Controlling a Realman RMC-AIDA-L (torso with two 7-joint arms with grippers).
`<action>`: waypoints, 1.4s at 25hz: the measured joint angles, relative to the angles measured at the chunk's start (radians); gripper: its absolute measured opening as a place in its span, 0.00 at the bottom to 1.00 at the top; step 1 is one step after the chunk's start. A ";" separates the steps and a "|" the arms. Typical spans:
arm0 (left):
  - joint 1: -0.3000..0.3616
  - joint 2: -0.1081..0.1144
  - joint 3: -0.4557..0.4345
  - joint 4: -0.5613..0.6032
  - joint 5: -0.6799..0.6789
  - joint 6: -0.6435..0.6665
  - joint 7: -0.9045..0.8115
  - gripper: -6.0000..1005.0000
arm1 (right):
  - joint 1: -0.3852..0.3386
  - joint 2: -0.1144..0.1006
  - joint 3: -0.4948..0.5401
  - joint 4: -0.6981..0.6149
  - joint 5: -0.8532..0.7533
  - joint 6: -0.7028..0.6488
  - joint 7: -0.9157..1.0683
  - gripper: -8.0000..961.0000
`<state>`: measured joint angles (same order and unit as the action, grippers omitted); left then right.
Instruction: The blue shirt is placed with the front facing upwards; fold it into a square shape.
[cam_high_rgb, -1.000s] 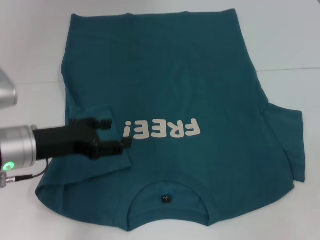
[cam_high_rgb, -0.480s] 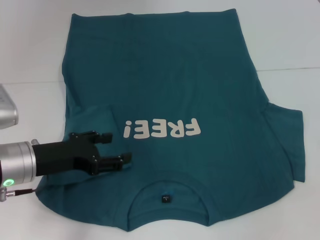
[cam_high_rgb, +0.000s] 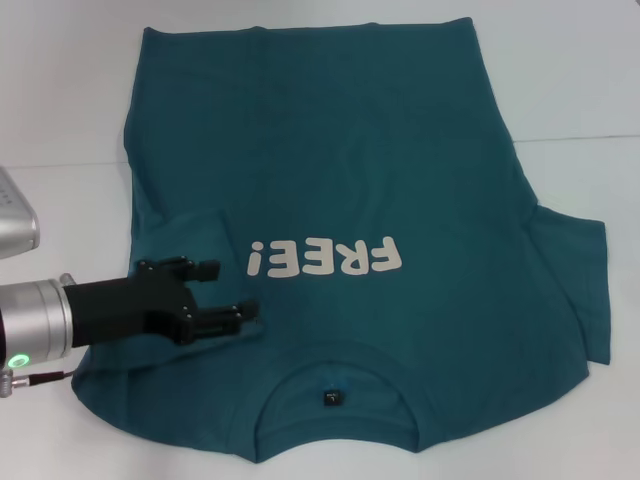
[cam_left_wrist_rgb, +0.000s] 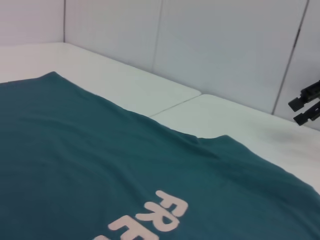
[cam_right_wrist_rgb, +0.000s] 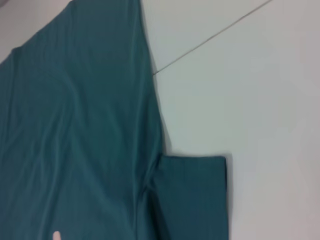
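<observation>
Lower left of the head view: the left gripper (cam_high_rgb: 225, 290), jaws spread and empty, hovers over the folded-in sleeve of the dark teal-blue cotton T-shirt (cam_high_rgb: 400, 150) lying print-up across the white table (cam_high_rgb: 60, 90). The right sleeve, frame right, likely needs an equally flat fold.

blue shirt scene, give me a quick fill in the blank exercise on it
1. The off-white print on the blue shirt reads ____.
2. The left pincer is over the shirt's ____ sleeve, which is folded in onto the body.
3. The small black neck tag sits just inside the ____.
4. The sleeve still spread out flat on the table is the ____ one.

Missing words: FREE!; left; collar; right
</observation>
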<state>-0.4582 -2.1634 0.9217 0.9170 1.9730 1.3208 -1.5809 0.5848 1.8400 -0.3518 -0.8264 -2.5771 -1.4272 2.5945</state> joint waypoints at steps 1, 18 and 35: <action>0.001 0.000 0.001 0.000 0.001 -0.011 0.000 0.82 | 0.003 -0.001 -0.016 0.009 0.000 0.018 0.000 0.96; 0.002 -0.001 0.006 -0.036 -0.001 -0.022 0.014 0.81 | 0.082 0.002 -0.112 0.160 0.005 0.206 0.001 0.95; -0.011 -0.003 0.010 -0.064 -0.002 -0.019 0.023 0.81 | 0.098 0.030 -0.161 0.258 0.013 0.386 -0.018 0.95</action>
<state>-0.4690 -2.1661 0.9314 0.8530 1.9706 1.3016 -1.5584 0.6825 1.8703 -0.5125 -0.5681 -2.5644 -1.0416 2.5762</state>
